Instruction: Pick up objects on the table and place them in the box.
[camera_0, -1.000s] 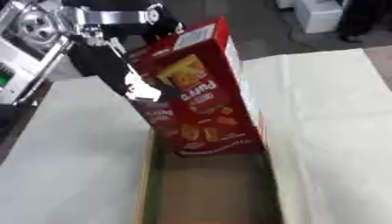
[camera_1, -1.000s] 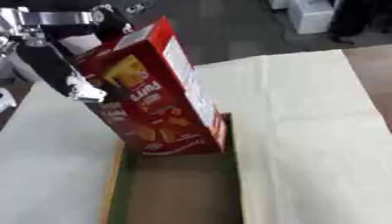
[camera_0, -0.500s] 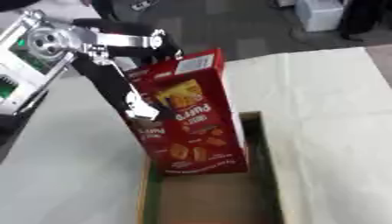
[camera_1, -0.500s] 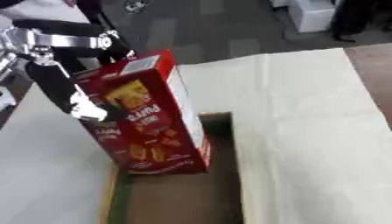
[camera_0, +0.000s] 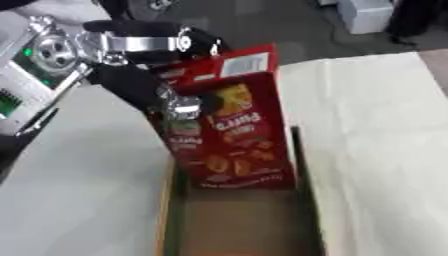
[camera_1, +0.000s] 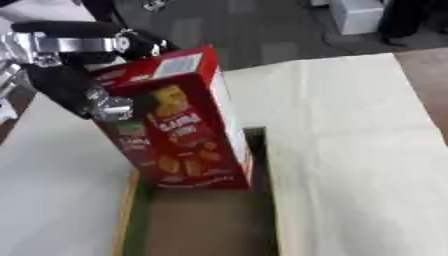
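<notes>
Glossy red carton (camera_0: 232, 132); matt brown cardboard box (camera_0: 236, 225); apparently cloth table cover (camera_0: 376, 130)

The left hand (camera_0: 144, 75) is black with silver joints; its arm (camera_0: 39, 60) carries a round silver joint and a green light.

Left eye view: head camera, looking steeply down, close over the counter (camera_0: 376, 130).
Right eye view: same pose, set slightly rightward.
Shared: red carton (camera_1: 184, 125), open box (camera_0: 236, 220), counter, floor beyond.
</notes>
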